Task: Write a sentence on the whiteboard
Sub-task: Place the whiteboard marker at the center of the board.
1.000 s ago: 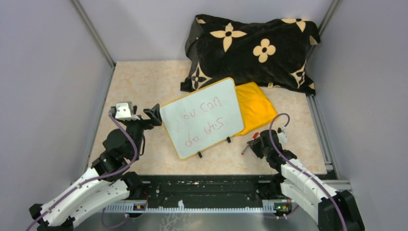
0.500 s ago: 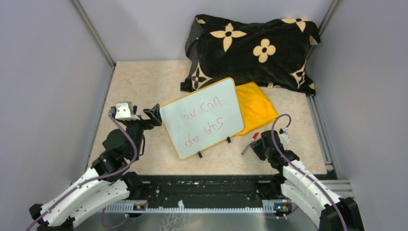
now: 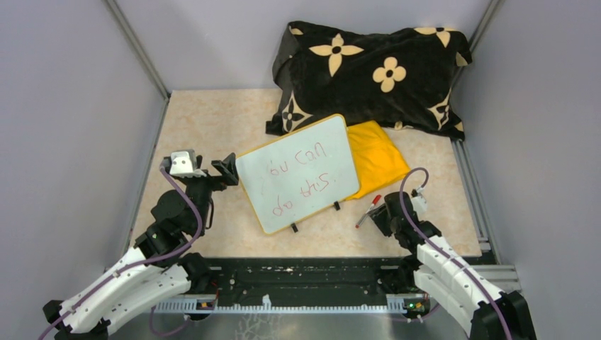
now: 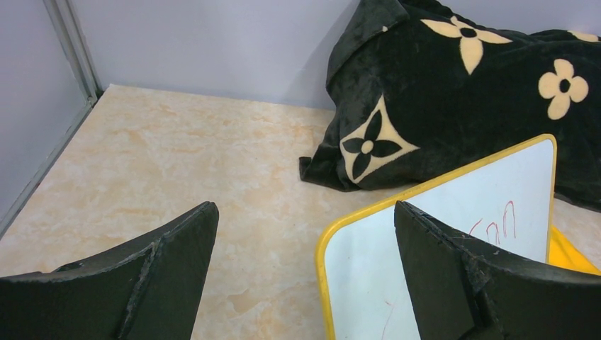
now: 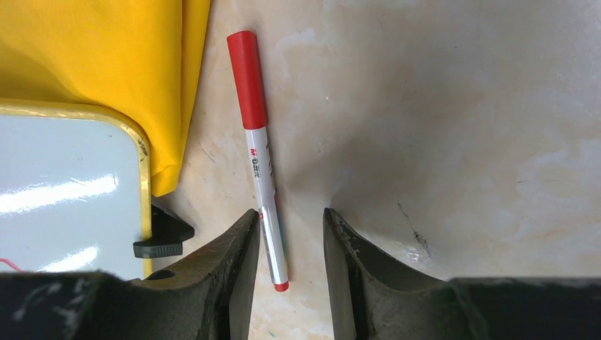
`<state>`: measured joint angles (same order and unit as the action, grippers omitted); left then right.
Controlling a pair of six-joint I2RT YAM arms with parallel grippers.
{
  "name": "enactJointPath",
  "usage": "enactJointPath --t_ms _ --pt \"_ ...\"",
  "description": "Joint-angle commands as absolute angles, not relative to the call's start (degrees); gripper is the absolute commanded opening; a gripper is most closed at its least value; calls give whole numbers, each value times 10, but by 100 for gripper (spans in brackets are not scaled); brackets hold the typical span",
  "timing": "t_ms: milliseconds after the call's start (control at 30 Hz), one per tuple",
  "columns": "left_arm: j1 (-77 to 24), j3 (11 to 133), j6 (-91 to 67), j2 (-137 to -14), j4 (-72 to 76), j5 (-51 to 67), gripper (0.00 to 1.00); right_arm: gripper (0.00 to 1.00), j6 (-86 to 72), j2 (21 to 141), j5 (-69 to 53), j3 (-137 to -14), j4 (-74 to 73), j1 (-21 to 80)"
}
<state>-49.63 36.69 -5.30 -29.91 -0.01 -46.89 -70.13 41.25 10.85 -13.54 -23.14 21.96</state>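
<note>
Whiteboard point(image 3: 298, 175) lying flat mid-bench point(image 3: 205, 120), right edge overlapping yellow cloth point(image 3: 379, 159); sentence point(image 3: 306, 191) showing as two short red lines. Writing looking finished, I judge; setting-down of marker point(image 5: 256, 142) being step in hand. My right fingers point(image 5: 244, 234) standing parted around marker lying on bench, not pinching. My left fingers point(image 4: 177, 241) spreading wide at board's left edge, holding nothing. Next move calling for lifting right fingers clear without nudging marker. Letters appearing upright, large enough for reading; left view cutting off most of board.

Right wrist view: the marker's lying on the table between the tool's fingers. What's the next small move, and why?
Probably lift the right tool straight up and away. The sentence already covers two lines of the whiteboard, and the red-capped marker lies flat on the table, jaws wider than it.
</note>
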Motion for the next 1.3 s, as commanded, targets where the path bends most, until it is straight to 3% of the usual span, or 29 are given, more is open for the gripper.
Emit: enactJointPath --t_ms 0,633,867,1033,1167,1267 --pt "-495 364 -53 -294 11 -465 99 38 -687 414 118 -134 -245 214" --pt "-495 360 -55 -303 19 -474 99 39 -558 388 115 -220 -275 214" --pt "-495 360 -144 -318 21 -587 99 41 -520 408 138 -306 -277 237" --pt "-495 435 -354 -368 -158 -641 99 45 -474 415 221 -388 -233 298" --pt "-495 499 -458 -405 -292 -618 99 48 -441 457 274 -468 -211 335" --pt "-495 521 -559 -423 -370 -603 99 66 -489 477 306 -502 -206 338"
